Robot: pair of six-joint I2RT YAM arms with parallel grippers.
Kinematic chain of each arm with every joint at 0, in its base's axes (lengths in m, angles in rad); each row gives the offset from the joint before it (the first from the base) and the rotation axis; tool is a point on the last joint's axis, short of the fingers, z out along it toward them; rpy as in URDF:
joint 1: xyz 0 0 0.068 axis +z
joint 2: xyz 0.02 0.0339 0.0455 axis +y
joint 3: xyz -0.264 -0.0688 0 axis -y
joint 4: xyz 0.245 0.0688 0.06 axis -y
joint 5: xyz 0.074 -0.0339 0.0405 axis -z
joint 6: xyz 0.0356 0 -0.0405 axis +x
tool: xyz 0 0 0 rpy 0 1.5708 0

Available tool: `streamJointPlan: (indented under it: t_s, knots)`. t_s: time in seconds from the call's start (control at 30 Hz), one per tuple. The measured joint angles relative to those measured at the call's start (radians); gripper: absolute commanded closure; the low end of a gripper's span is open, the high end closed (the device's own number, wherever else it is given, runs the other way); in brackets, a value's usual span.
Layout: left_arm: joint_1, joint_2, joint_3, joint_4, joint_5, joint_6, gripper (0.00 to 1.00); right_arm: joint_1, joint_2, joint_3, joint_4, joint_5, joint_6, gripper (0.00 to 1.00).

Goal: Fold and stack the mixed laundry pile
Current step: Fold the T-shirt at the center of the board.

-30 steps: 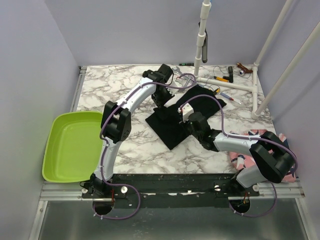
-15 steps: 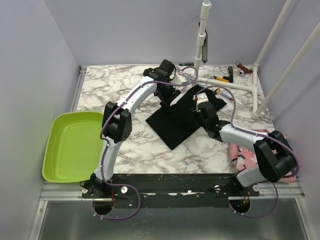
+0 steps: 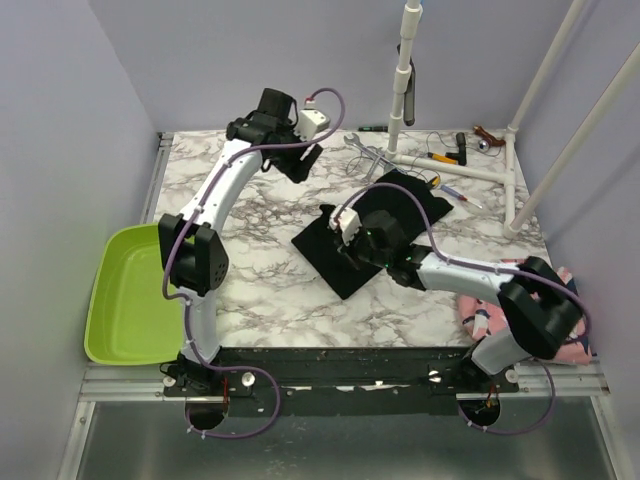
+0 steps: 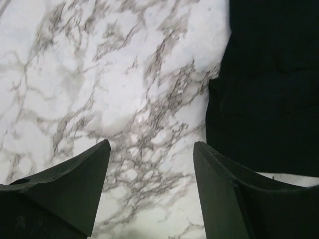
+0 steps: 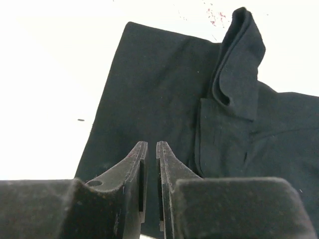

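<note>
Marble table [image 3: 260, 290]: left gripper [image 4: 150, 143] open, empty, withdrawn toward far edge; right gripper [image 5: 152, 144] near-closed, empty, above black garment [image 5: 149, 89]; fold apparently released.

Left arm [image 3: 215, 200] and right arm [image 3: 470, 275]: pale lavender links between bulky black joint housings, each trailed by a looping purple cable [image 3: 240, 436]. Both are bolted to a black rail [image 3: 340, 360]; a white wrist block [image 3: 312, 118] sits farthest from it. Left claw [image 4: 150, 149], right claw [image 5: 152, 144]: paired dark, matte, wedge-shaped fingers.

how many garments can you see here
2: a black garment mid-table and a pink garment at the near right edge, partly under the right arm. More may be hidden.
</note>
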Motion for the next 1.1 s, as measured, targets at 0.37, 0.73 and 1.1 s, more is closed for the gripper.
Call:
streamJointPlan:
  t_s: [0.37,0.73,1.1]
  knots:
    - [0.084,-0.154,-0.357,0.064,0.033,-0.005,0.3,-0.005,0.357,0.229,-0.008,0.068,-0.077,0.82]
    - [0.087,-0.154,-0.367,0.068,0.08,-0.019,0.29,-0.164,0.449,0.295,-0.02,0.296,-0.077,0.79]
    - [0.014,-0.144,-0.389,0.066,0.081,-0.008,0.24,-0.256,0.365,0.307,-0.025,0.324,-0.106,0.77]
